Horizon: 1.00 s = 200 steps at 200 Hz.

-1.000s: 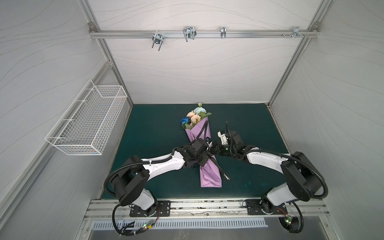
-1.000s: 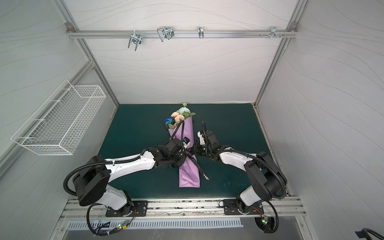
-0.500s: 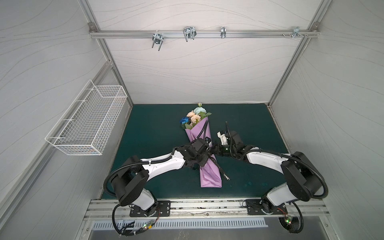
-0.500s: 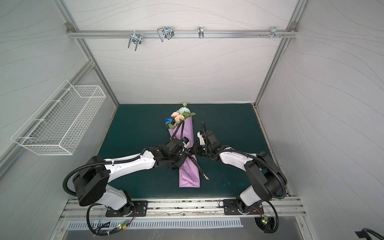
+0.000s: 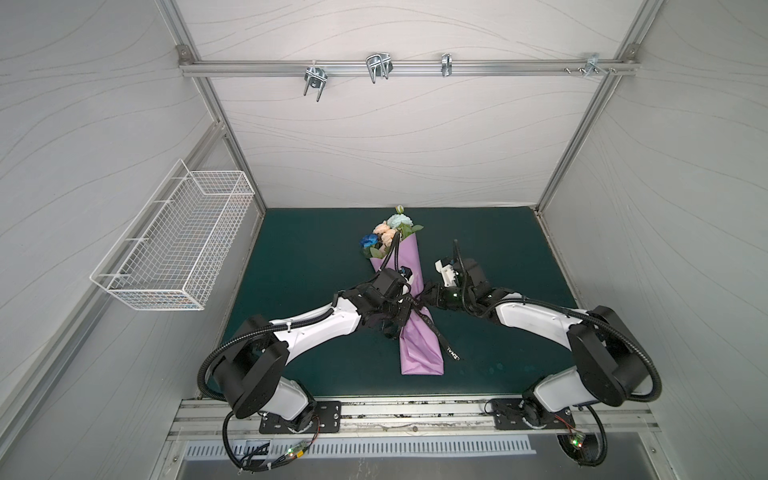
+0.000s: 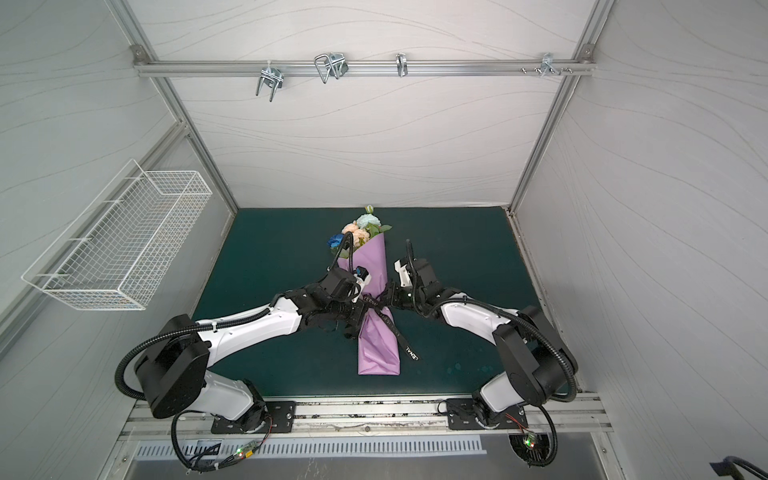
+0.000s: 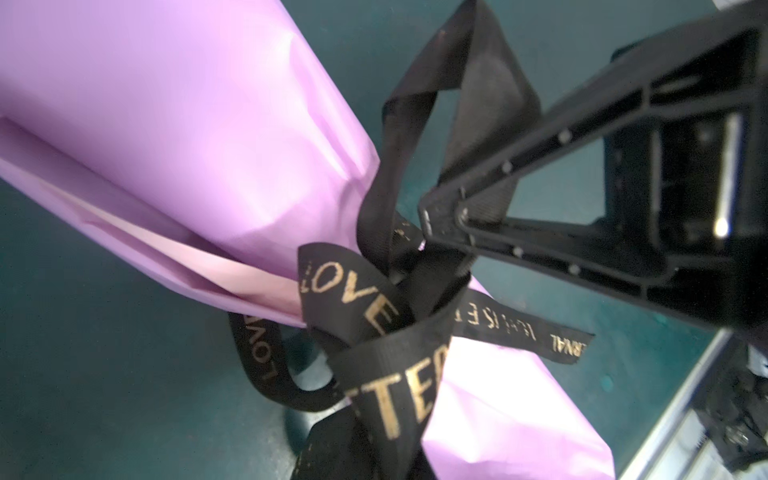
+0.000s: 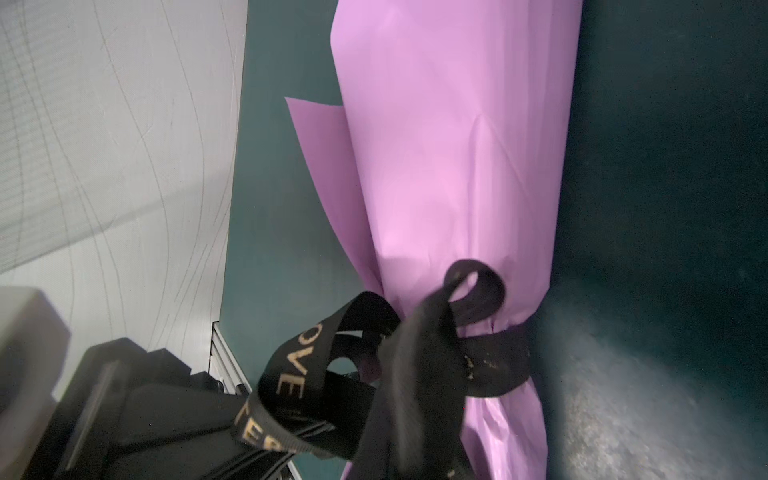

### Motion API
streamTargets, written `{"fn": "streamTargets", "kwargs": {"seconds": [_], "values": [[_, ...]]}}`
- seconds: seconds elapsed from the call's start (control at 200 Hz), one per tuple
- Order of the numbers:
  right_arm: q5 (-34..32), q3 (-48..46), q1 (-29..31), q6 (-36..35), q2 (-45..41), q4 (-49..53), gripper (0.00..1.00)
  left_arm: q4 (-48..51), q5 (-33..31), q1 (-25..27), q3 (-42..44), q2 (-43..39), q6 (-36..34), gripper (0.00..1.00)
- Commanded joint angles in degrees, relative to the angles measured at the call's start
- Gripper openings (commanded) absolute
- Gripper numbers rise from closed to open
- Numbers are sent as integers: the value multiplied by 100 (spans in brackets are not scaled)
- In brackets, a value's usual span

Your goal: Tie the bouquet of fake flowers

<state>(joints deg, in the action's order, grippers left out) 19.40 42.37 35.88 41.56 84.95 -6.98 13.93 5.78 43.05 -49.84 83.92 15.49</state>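
Observation:
The bouquet of fake flowers [image 5: 390, 232] [image 6: 359, 227] lies on the green mat, wrapped in lilac paper [image 5: 419, 349] [image 7: 216, 124] [image 8: 449, 145], with its blooms toward the back wall. A black ribbon [image 5: 415, 300] [image 7: 353, 299] [image 8: 478, 357] with gold lettering circles the wrap's waist in a loose knot with loops. My left gripper [image 5: 404, 311] [image 6: 360, 311] is at the waist's left side, shut on a ribbon loop [image 7: 386, 399]. From the right side my right gripper [image 5: 429, 297] [image 6: 388, 297] [image 7: 442, 218] is shut on the opposite loop [image 7: 486, 124]. One ribbon tail [image 5: 448, 351] trails over the paper.
A white wire basket [image 5: 174, 245] hangs on the left wall. A metal rail with hooks [image 5: 378, 68] crosses the back wall overhead. The mat's front edge meets the arms' base rail [image 5: 415, 415].
My left gripper has closed on the ribbon loop. Both arms and the bouquet have hardly shifted.

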Motion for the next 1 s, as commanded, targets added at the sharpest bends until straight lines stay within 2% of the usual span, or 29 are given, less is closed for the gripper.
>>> {"fn": "streamTargets", "kwargs": {"seconds": [0.0,0.19,0.48,0.745,0.995], "values": [[-445,-57,-296,-111,-113,366,0,1000,-8,-137,-38,-95,129,0],[-476,8,-406,-209,-37,418,0,1679,140,-189,-217,-25,126,0],[-446,41,-544,-216,135,235,0,2050,292,-236,-284,235,-4,0],[-344,27,-575,-247,247,183,0,1867,169,-322,-362,274,203,0],[-388,-4,-575,-291,285,221,0,1719,519,-389,-300,331,315,0]]}}
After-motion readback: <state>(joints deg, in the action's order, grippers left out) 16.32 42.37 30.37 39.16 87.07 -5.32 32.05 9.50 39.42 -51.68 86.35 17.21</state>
